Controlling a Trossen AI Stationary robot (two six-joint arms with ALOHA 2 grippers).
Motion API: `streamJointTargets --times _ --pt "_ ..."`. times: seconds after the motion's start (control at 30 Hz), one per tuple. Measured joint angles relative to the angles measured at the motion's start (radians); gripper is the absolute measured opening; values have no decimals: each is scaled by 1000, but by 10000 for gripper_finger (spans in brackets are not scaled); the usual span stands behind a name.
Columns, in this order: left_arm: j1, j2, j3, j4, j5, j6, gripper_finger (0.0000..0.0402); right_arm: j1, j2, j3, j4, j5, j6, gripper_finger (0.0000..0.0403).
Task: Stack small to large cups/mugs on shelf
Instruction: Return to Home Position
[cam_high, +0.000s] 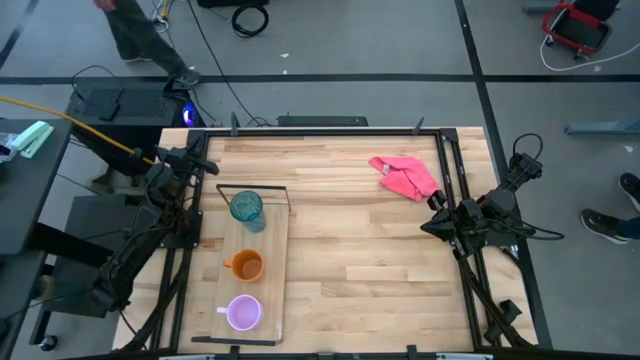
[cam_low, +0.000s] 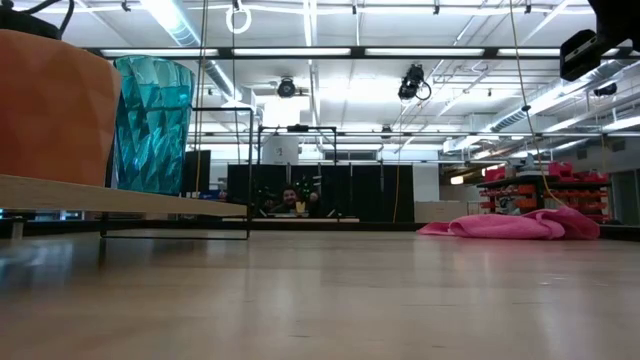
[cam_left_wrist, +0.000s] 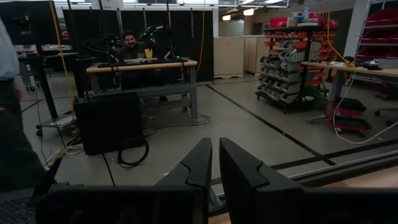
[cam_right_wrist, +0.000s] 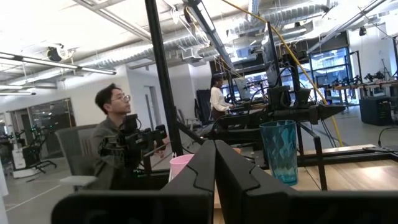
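Teal tumbler (cam_high: 247, 207), orange mug (cam_high: 246, 266) & lilac mug (cam_high: 243, 313) stand in a row on the shelf (cam_high: 275, 290), so placing looks done; left tool (cam_left_wrist: 214, 163) & right tool (cam_right_wrist: 215, 163) closed, empty, at tabletop (cam_high: 360, 250) sides, only homing left.

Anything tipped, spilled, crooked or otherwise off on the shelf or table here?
Nothing stands out. The see-through teal tumbler, squat orange mug and lilac mug stand upright, apart, in a row on the pale wood shelf. The crumpled pink cloth lies apart on the plank table. Left gripper and right gripper sit at the table's edges.
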Motion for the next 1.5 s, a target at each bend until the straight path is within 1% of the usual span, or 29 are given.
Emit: streamJointTargets --times 0.43,0.8,1.23,1.5 --pt "0 0 0 0 0 0 28 0 0 0 0 0 0 14" --pt "0 0 0 0 0 0 40 0 0 0 0 0 0 14" --pt "0 0 0 0 0 0 28 0 0 0 0 0 0 14" --pt "0 0 0 0 0 0 38 0 0 0 0 0 0 14"
